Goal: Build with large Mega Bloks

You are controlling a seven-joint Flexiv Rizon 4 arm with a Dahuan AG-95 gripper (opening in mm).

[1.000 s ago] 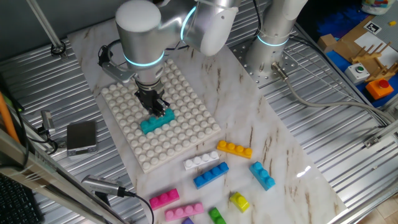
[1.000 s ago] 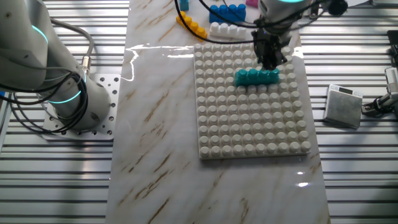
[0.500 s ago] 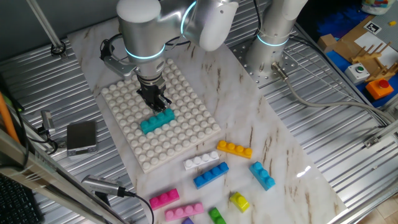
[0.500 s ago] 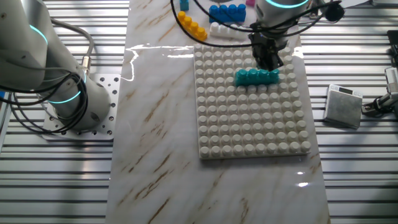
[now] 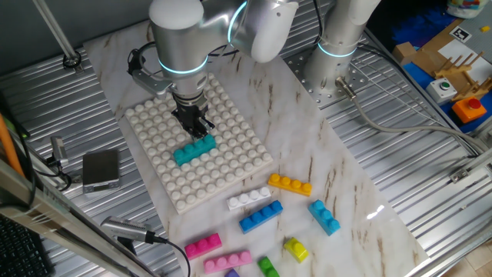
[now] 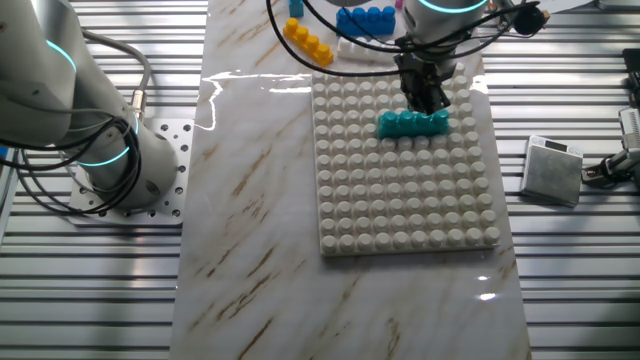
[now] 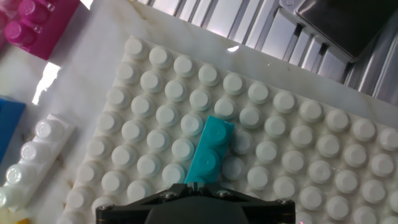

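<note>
A teal Mega Blok sits pressed onto the white studded baseplate. My gripper hangs just above the brick's far end, apart from it. Its jaws stand together with nothing between them. Loose Mega Bloks lie on the marble beyond the plate: orange, white, blue, light blue, two pink ones, yellow and green.
A grey box with a cable lies on the ribbed metal beside the plate. The arm's base is bolted at the marble's edge. Cardboard and coloured clutter fill the far right corner.
My gripper has drifted slightly back along the plate. The brick stays seated on the studs.
</note>
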